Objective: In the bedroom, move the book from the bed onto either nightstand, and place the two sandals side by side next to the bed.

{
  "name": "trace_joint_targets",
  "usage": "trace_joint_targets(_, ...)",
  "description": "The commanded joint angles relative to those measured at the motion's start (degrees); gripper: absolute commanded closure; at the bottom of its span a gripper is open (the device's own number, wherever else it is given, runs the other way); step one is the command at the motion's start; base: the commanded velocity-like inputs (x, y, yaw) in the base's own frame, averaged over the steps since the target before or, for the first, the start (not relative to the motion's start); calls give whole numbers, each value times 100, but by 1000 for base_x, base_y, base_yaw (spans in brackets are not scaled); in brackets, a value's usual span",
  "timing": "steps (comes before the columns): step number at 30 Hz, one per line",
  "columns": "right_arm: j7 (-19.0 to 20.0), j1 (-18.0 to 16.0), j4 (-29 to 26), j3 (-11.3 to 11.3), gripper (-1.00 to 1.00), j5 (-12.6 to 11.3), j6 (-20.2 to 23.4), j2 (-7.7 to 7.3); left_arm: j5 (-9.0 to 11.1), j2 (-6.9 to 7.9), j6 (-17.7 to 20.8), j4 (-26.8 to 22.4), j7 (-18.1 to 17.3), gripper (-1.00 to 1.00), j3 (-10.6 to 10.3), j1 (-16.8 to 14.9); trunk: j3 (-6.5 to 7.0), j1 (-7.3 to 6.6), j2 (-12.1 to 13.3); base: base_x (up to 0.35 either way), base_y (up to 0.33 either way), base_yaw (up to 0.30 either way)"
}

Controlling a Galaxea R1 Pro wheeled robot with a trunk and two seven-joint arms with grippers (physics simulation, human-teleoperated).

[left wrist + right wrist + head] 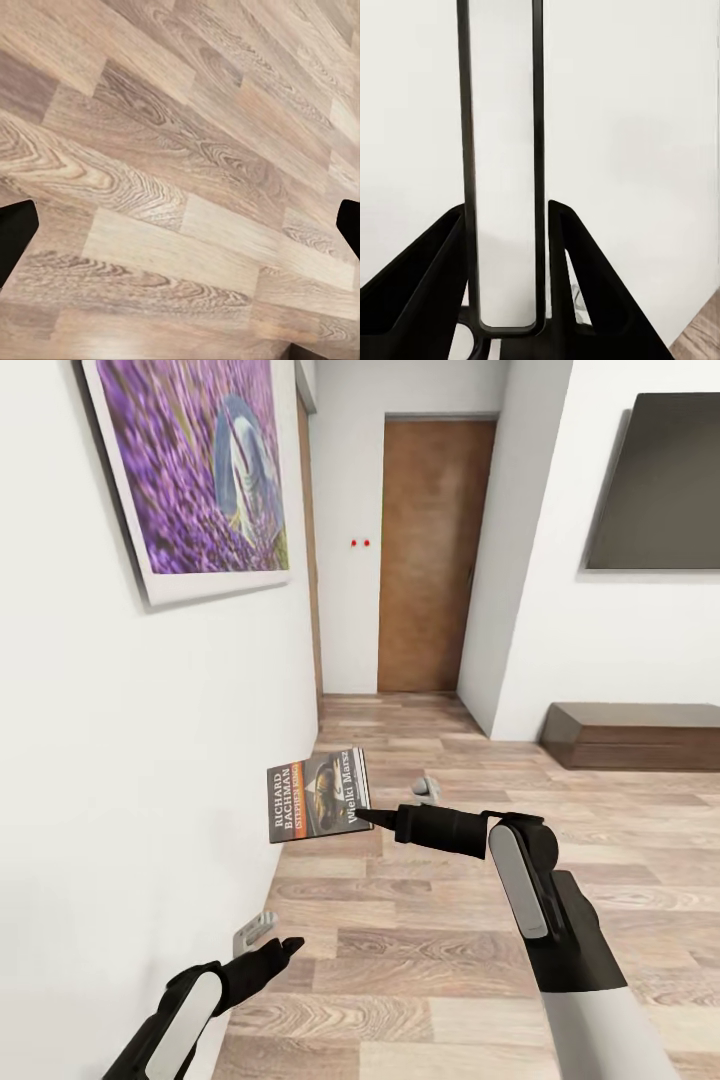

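My right gripper [362, 817] is shut on the book [318, 794], a thin paperback with a dark cover, an orange band and white lettering. It holds the book by one edge above the wooden floor, close to the white wall at the left. In the right wrist view the book [502, 187] stands edge-on between the two black fingers [577, 255]. My left gripper [285, 946] hangs low beside the wall, open and holding nothing. The left wrist view has its fingers [15, 232] wide apart over bare floor. The bed, the nightstand and the sandals are out of view.
A purple framed picture [190, 470] hangs on the left wall. A brown door [432, 555] closes the far end. A long dark-brown low cabinet [635, 735] stands at the right under a dark screen [660, 485]. Wooden floor [450, 980] stretches ahead.
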Motion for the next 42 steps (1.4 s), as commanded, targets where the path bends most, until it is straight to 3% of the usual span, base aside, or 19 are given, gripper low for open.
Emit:
trace_joint_targets(1, 33, -5, -3, -6, 100, -21, 35, 3, 61, 6, 8, -9, 53, -100, -16, -3, -6, 3, -3, 324, 0, 0)
trace_joint_targets(16, 28, -6, -10, -25, 100, -21, 35, 3, 61, 6, 8, -9, 53, -100, -16, -3, -6, 3, -3, 324, -2, -8)
trace_joint_targets(32, 26, -9, -11, -148, 100, -21, 35, 3, 61, 4, 8, -9, 53, -100, -16, -3, -6, 3, -3, 324, -83, -209)
trace_joint_targets(42, 25, -8, -13, -210, 100, -21, 35, 1, 61, 4, 8, -9, 52, -100, -16, -3, -6, 3, -3, 324, -104, -66)
